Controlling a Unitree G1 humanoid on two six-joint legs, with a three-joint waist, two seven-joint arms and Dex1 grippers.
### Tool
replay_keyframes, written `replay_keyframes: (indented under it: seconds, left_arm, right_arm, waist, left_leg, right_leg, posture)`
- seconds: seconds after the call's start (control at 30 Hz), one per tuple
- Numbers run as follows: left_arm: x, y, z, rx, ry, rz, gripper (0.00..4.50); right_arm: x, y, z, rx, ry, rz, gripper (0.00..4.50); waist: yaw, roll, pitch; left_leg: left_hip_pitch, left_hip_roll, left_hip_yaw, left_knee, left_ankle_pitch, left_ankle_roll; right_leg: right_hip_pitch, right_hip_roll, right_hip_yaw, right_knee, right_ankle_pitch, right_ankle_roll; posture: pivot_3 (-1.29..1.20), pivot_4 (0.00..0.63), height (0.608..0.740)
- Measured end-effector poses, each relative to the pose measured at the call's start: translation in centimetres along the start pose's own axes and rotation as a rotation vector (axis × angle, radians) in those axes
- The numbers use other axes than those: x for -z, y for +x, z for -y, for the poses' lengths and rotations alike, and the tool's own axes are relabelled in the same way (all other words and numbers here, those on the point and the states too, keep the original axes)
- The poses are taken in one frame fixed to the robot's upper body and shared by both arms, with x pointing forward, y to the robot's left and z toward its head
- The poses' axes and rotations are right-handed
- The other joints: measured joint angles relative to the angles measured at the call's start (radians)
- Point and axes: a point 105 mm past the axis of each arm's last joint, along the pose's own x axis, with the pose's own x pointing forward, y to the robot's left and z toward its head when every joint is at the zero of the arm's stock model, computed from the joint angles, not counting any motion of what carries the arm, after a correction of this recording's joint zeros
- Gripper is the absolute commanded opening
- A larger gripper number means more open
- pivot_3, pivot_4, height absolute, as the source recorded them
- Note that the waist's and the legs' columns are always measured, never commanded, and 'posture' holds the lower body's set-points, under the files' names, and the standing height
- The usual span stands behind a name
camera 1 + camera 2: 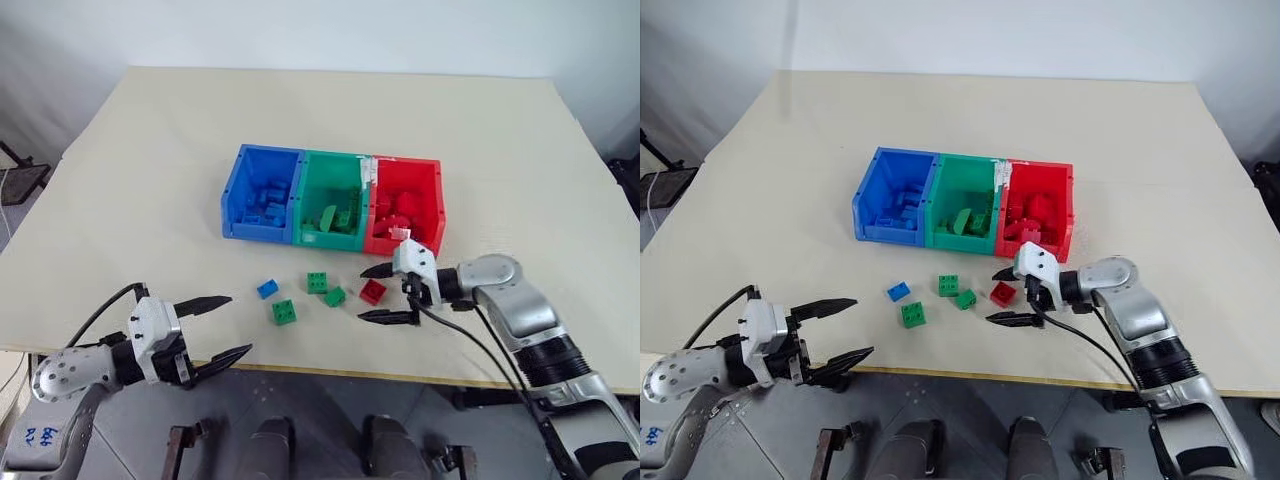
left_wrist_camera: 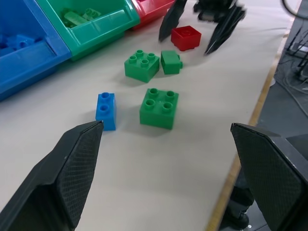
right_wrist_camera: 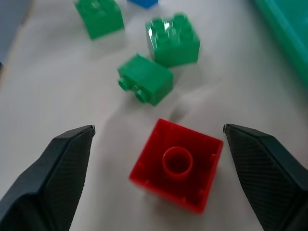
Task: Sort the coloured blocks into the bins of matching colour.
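Three joined bins stand mid-table: blue bin (image 1: 233,200), green bin (image 1: 322,239), red bin (image 1: 437,212), each with pieces of its own colour inside. In front of them lie loose blocks: a blue block (image 1: 267,288), three green blocks (image 1: 317,282) (image 1: 334,296) (image 1: 284,312) and a red block (image 1: 373,291). My right gripper (image 1: 366,294) is open, low over the table, one finger on each side of the red block (image 3: 178,163), which lies studs-down; neither finger touches it. My left gripper (image 1: 238,324) is open and empty near the table's front edge, left of the blocks.
The table's front edge (image 1: 330,372) runs close behind the left gripper and just below the loose blocks. The right arm's black cable (image 1: 470,335) loops over that edge. Bare tabletop (image 1: 150,180) stretches left of the bins and behind them.
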Motion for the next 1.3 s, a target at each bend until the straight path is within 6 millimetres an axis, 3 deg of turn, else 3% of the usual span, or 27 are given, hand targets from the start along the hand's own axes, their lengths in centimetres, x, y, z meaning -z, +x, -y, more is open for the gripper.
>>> replay_keyframes:
  seconds: [0.17, 0.37, 0.47, 0.63, 0.73, 0.87, 1.0, 1.1, 1.2, 1.3]
  left_arm:
    - [-0.1, -0.2, -0.1, -0.020, 0.005, -0.002, 4.50]
    - [-0.5, 0.0, -0.4, -0.037, 0.017, 0.016, 4.50]
    - [-1.1, 0.2, -0.8, -0.054, 0.023, 0.054, 4.50]
    - [-2.3, -0.4, -2.5, -0.158, 0.033, 0.126, 4.50]
    - [-2.3, -1.1, -3.2, -0.208, 0.030, 0.130, 4.50]
    - [-2.1, -1.6, -3.7, -0.248, 0.015, 0.124, 4.50]
    - [-2.0, -1.8, -3.9, -0.266, 0.008, 0.120, 4.50]
    - [-1.8, -1.8, -3.9, -0.269, 0.001, 0.115, 4.50]
    - [-0.9, -2.6, -4.1, -0.281, -0.026, 0.073, 4.50]
    - [0.2, -3.7, -4.5, -0.297, -0.059, 0.037, 4.50]
  right_arm:
    - [0.1, -0.1, 0.3, 0.015, -0.017, 0.006, 1.91]
    - [-0.7, -0.6, 0.5, 0.016, -0.006, 0.074, 1.85]
    - [-3.1, -1.4, 1.2, 0.041, 0.033, 0.217, 1.85]
    - [-10.4, -4.9, 7.3, 0.292, -0.013, 0.430, 1.85]
    - [-10.1, -5.7, 9.5, 0.389, -0.005, 0.414, 1.85]
    - [-7.4, -5.2, 11.7, 0.486, 0.095, 0.353, 3.13]
    - [-6.6, -5.5, 12.4, 0.530, 0.082, 0.330, 4.47]
    - [-6.5, -6.3, 11.8, 0.516, 0.050, 0.365, 4.47]
    - [-6.6, -7.8, 8.5, 0.379, 0.026, 0.496, 4.47]
    - [-5.3, -9.0, 5.2, 0.288, 0.037, 0.454, 4.47]
  waist:
    - [-0.003, 0.000, 0.000]
    - [-0.003, 0.000, 0.000]
    - [-0.005, 0.000, 0.000]
    - [-0.016, 0.000, 0.000]
    - [-0.015, -0.001, -0.001]
    - [-0.025, -0.001, 0.000]
    - [-0.030, -0.001, 0.000]
    - [-0.030, -0.001, 0.000]
    - [-0.026, 0.000, 0.000]
    - [-0.022, 0.000, 0.000]
  left_leg:
    - [0.000, 0.000, 0.000, 0.000, 0.000, 0.000]
    - [0.000, 0.000, 0.000, 0.000, 0.000, 0.000]
    - [0.000, 0.001, 0.000, 0.000, 0.000, 0.000]
    - [0.000, 0.001, 0.000, -0.001, 0.001, -0.001]
    - [0.000, 0.000, -0.001, -0.002, 0.000, 0.000]
    - [-0.001, 0.000, 0.000, -0.002, -0.001, 0.000]
    - [-0.001, 0.001, 0.000, -0.003, -0.001, 0.000]
    - [-0.001, 0.001, 0.001, -0.003, -0.001, 0.000]
    - [-0.001, 0.001, 0.000, -0.003, -0.001, 0.001]
    - [-0.002, 0.001, 0.000, -0.002, -0.002, 0.001]
  right_leg:
    - [0.000, 0.000, 0.000, 0.000, 0.000, 0.000]
    - [0.000, 0.001, 0.000, 0.000, 0.000, 0.000]
    - [0.000, 0.001, 0.000, 0.000, 0.000, 0.000]
    - [-0.001, 0.001, -0.001, 0.001, 0.000, -0.001]
    - [0.000, 0.001, -0.001, 0.002, 0.000, -0.001]
    - [-0.001, 0.000, -0.001, 0.002, 0.000, 0.000]
    - [-0.001, 0.001, -0.001, 0.002, 0.000, 0.000]
    - [-0.001, 0.001, -0.001, 0.002, 0.000, 0.000]
    - [0.000, 0.000, -0.002, 0.001, 0.000, 0.000]
    - [0.000, 0.000, -0.002, 0.001, 0.000, 0.000]
  posture:
    - [0.00, 0.150, 0.740]
    - [0.00, 0.150, 0.740]
    - [0.00, 0.150, 0.740]
    - [0.00, 0.150, 0.740]
    - [0.00, 0.150, 0.740]
    - [0.00, 0.150, 0.740]
    - [0.00, 0.150, 0.740]
    - [0.00, 0.150, 0.740]
    - [0.00, 0.150, 0.740]
    - [0.00, 0.150, 0.740]
